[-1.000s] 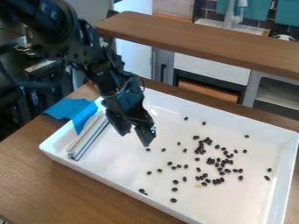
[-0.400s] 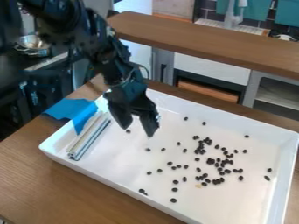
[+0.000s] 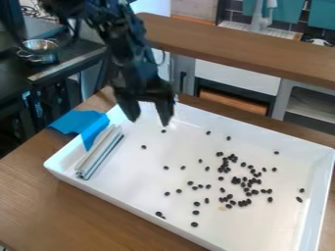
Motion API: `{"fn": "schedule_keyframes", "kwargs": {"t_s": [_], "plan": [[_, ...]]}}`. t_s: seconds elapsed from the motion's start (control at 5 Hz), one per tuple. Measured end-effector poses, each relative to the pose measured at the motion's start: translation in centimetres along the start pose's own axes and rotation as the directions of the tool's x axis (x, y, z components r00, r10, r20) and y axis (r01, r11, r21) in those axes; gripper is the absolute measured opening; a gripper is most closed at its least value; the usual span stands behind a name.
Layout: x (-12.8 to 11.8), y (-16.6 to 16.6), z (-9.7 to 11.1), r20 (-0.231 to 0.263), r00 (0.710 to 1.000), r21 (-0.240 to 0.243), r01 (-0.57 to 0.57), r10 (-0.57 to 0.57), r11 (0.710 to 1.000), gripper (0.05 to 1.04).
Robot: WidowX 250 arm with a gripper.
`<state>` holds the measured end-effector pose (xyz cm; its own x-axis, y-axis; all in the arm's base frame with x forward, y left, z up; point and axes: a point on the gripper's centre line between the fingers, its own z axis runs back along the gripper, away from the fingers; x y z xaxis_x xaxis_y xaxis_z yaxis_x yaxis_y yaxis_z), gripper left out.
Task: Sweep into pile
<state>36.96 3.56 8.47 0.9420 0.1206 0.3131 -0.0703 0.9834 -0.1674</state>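
The black gripper (image 3: 150,121), fingers wide apart and empty, hangs over the far corner of the white tray (image 3: 124,181), where dark beans (image 3: 236,181) lie scattered; sweeping thus risks beans slipping through the gap.

No texts, labels, brands, numbers or signs can be read on anything here.

arm (image 3: 128,54) — from upper left | tool (image 3: 150,122) — pointing down, fingers (image 3: 165,111) apart
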Motion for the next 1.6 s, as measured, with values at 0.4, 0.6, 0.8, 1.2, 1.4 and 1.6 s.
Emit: {"fn": "schedule_keyframes", "kwargs": {"t_s": [0.4,0.6,0.8,1.2,1.4,1.6], "plan": [[0.6,4.8,2.0,-0.029,0.986,0.033,-0.161,0.162,0.986,1.0],[0.6,6.5,2.4,-0.082,0.972,0.028,-0.22,0.222,0.975,1.0],[-0.1,7.7,2.5,-0.16,0.946,0.03,-0.281,0.282,0.959,1.0],[-1.5,8.2,1.5,-0.188,0.946,0.006,-0.268,0.264,0.963,1.0],[-1.6,8.6,0.9,-0.157,0.957,0.023,-0.243,0.244,0.97,1.0],[-1.6,8.3,0.2,-0.144,0.965,0.065,-0.211,0.219,0.975,1.0]]}}
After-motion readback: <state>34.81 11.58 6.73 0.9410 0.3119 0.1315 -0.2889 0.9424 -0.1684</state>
